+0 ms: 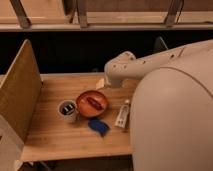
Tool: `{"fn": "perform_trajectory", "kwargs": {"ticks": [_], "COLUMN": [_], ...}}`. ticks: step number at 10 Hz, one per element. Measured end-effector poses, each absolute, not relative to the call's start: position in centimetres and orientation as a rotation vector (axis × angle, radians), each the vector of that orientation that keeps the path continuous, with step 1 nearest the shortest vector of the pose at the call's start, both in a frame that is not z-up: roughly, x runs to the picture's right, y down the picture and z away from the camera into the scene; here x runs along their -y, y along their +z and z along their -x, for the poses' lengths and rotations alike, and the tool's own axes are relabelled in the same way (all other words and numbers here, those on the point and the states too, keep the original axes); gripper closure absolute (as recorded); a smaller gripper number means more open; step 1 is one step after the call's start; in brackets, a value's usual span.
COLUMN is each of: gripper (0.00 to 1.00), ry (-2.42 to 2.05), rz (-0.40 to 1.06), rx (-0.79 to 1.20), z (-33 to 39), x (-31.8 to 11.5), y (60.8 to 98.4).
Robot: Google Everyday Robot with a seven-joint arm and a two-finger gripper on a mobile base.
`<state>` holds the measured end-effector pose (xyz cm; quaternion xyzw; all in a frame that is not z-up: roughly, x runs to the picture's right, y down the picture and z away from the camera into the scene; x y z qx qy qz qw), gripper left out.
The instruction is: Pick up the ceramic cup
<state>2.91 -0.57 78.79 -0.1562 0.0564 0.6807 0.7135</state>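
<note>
The ceramic cup (pixel 67 109) is small and white-grey, with a dark inside showing pale marks. It stands upright on the wooden table (pixel 60 142), left of centre and just left of the orange-red bowl (pixel 92 101). My white arm (pixel 150 62) reaches in from the right over the back of the table. My gripper (pixel 102 83) is at the arm's end, behind the bowl and about a cup's width up and right of the cup. It holds nothing that I can see.
The orange-red bowl holds a dark red item. A blue object (pixel 98 125) lies in front of the bowl. A white tube (pixel 122 114) lies to its right. A tall wooden panel (pixel 17 95) walls the table's left side. My white body (pixel 175 125) fills the right.
</note>
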Motion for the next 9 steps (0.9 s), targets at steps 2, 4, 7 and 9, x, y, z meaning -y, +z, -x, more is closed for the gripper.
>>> {"fn": "perform_trajectory", "kwargs": {"ticks": [2, 4, 7, 9], "gripper": [0.20, 0.20, 0.20, 0.20], "ry": [1.466, 1.375, 1.258, 1.204], "rz": [0.351, 0.374, 0.429, 0.473], "rx": [-0.117, -0.088, -0.056, -0.052], "z": [-1.8, 1.4, 5.8, 7.8], "x": [0.7, 0.8, 0.1, -0.9], "y": [78.7, 78.6, 78.9, 79.6]}}
